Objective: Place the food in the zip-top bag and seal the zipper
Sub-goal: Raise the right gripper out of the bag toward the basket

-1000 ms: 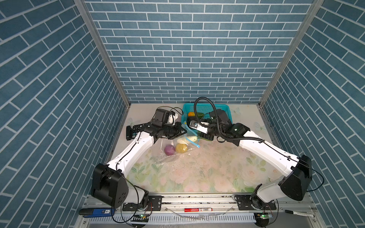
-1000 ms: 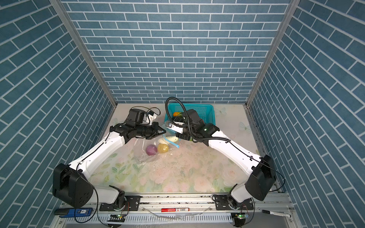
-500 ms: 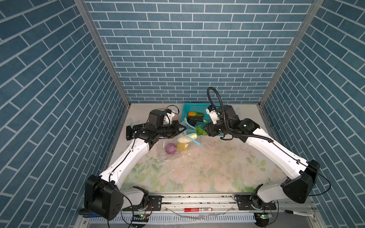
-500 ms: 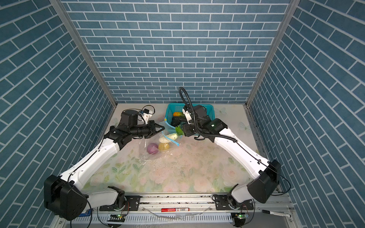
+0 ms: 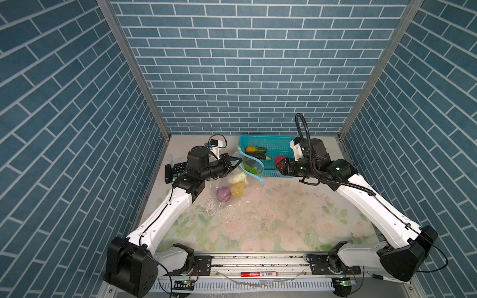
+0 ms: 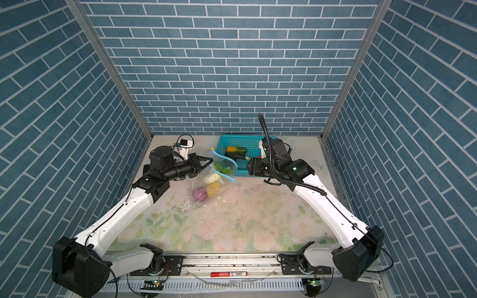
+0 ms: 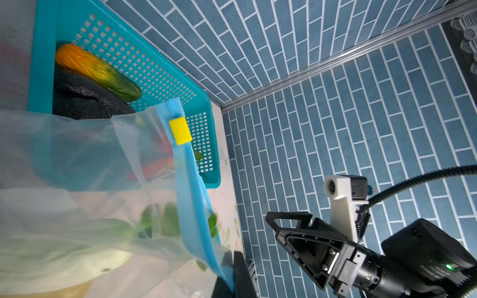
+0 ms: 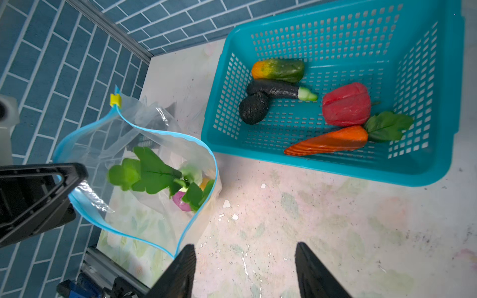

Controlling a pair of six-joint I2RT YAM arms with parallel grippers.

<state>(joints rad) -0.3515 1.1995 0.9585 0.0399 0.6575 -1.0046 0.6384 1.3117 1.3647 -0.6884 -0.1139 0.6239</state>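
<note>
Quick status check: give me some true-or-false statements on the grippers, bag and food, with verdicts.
1. The left gripper is shut on the blue rim of the large clear crinkly zip-top bag. True.
2. The right gripper holds the orange carrot with green leaves. False: it is open and empty; the carrot lies in the teal mesh basket.
3. The purple onion is inside the bag. True.
4. The light-blue zipper is sealed. False: the bag's mouth gapes open, with the yellow slider tab at one end.
</note>
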